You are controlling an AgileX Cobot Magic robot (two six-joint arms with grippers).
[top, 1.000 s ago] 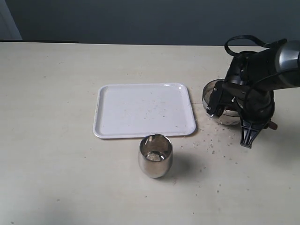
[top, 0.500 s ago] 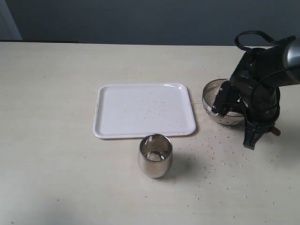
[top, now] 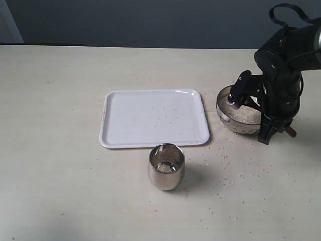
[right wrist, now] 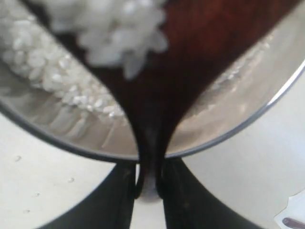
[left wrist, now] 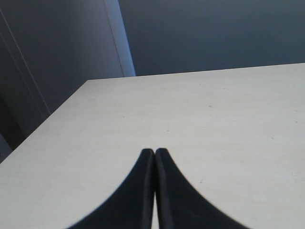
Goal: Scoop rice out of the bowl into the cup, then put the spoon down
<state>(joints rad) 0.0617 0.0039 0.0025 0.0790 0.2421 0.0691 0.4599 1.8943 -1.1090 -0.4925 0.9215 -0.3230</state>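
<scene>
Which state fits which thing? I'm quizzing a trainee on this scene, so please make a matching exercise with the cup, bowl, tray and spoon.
Things: 1 cup; 2 bowl; 3 tray; 4 spoon.
States: A gripped by the right tool; B flat, white; C wide, holds the rice heap; D upright, beside the tray's near edge.
Pairs: 1-D, 2-C, 3-B, 4-A.

Black arm [top: 282, 60], looped cable [top: 283, 5], tapered dark jaws

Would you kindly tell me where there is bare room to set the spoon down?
Bare: the table left of the tray, and most of the tray itself. Crowded: around the bowl, where the right gripper holds the spoon.
</scene>
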